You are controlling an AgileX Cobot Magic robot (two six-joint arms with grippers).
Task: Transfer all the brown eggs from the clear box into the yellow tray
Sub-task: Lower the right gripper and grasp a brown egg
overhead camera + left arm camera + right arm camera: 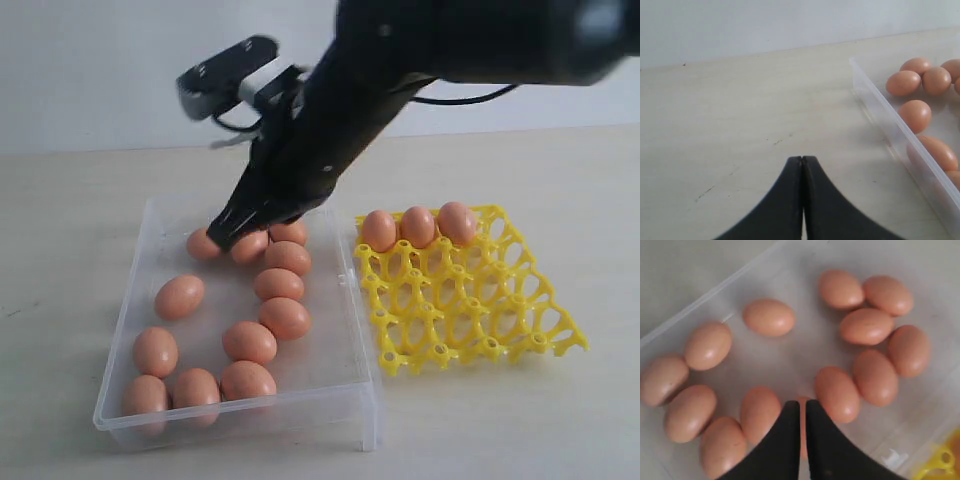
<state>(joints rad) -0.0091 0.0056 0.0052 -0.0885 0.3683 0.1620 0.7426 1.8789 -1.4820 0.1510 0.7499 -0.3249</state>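
Several brown eggs [285, 318] lie in the clear box [330, 375], also seen in the right wrist view [769, 317]. Three more eggs [418, 226] sit in the far row of the yellow tray [470, 300], right of the box. My right gripper [222, 238] hangs low over the box's far end, its jaws shut to a thin slit [803, 407]. Nothing is held; an egg [802, 401] shows through the slit below it, with eggs on either side. My left gripper [802, 159] is shut and empty above bare table beside the box [880, 115].
The box's small clasp [892, 458] faces the tray. A pale wall runs behind the light table [70, 250]. The tray's near cups [440, 350] hold nothing.
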